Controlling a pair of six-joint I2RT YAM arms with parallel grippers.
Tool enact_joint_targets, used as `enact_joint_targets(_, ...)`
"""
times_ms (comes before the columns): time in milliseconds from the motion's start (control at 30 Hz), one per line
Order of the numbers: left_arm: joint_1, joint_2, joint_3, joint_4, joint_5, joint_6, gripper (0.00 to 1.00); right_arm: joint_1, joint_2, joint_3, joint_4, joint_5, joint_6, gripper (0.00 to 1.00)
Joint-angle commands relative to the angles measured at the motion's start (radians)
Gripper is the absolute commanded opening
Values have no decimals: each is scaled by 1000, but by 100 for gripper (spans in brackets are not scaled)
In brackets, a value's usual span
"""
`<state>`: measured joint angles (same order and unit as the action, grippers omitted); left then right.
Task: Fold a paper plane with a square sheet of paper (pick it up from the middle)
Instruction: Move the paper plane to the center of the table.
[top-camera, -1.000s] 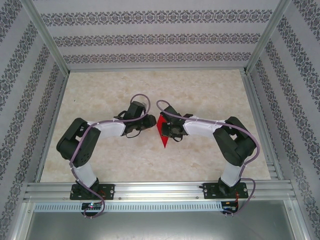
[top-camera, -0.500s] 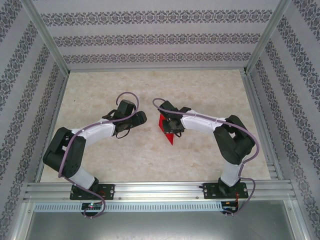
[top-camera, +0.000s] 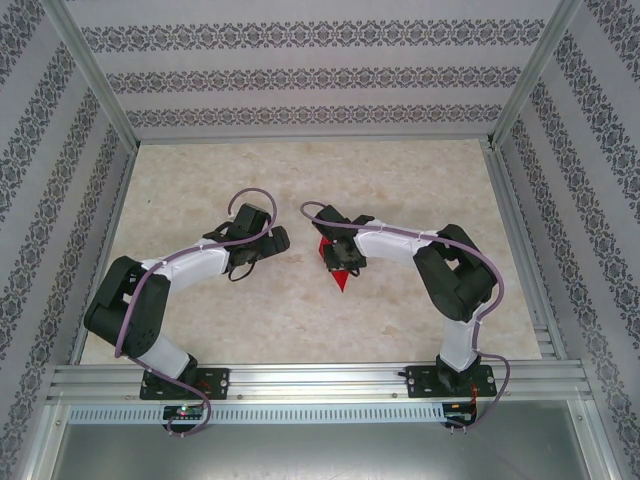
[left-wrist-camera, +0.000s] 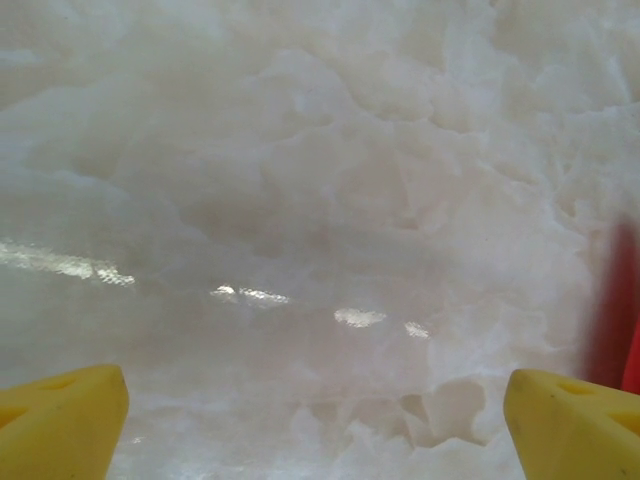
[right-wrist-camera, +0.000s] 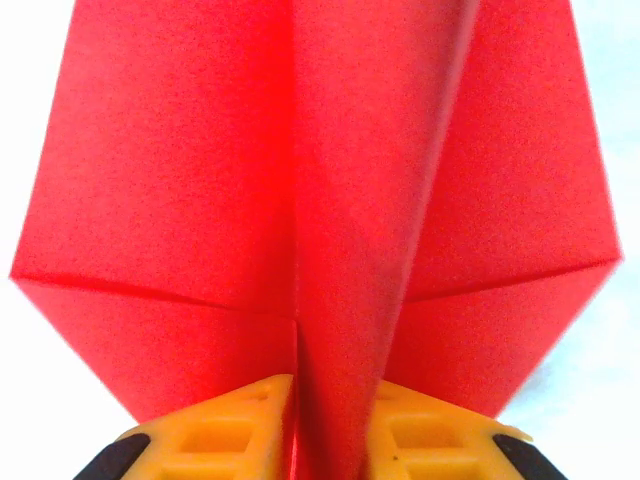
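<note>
from above we see the right gripper (top-camera: 345, 258) over the middle of the table (top-camera: 400, 180), closed on the paper plane (top-camera: 340, 281). its red tip points toward the near edge, and a red corner shows at the far-left side of the fingers. in the right wrist view the yellow fingers (right-wrist-camera: 215, 435) pinch the centre ridge of the paper plane (right-wrist-camera: 180, 200) between them, with the two wings spread to either side, each with a crease across it. we cannot tell whether the paper touches the table. the left gripper (top-camera: 272, 240) sits just to the left, apart from the paper and holding nothing. in the left wrist view its yellow fingertips (left-wrist-camera: 62, 425) stand wide apart at the bottom corners, with bare pale tabletop between them and a blurred red strip (left-wrist-camera: 612, 300) at the right edge.
</note>
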<state>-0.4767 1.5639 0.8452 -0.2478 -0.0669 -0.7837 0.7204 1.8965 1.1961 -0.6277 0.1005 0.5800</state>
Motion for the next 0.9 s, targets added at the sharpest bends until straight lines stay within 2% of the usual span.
enact_joint_targets(0,21,-40,-8,-44,-41,20,100,13,25,20,11,-4,-1,17)
enact_joint_targets(100,28,-49,-9,-60,-47,24,100,11,8,21,9,10,-1,11)
enact_joint_targets(300,39,-69,-9,-83,-56,32,100,-42,-36,66,-4,51,-38,8)
enact_joint_targets(600,47,-94,-7,-111,-63,47,100,-162,68,190,-18,39,-135,8)
enact_joint_targets(867,48,-88,3,-122,-56,55,100,-192,156,250,-39,38,-158,12)
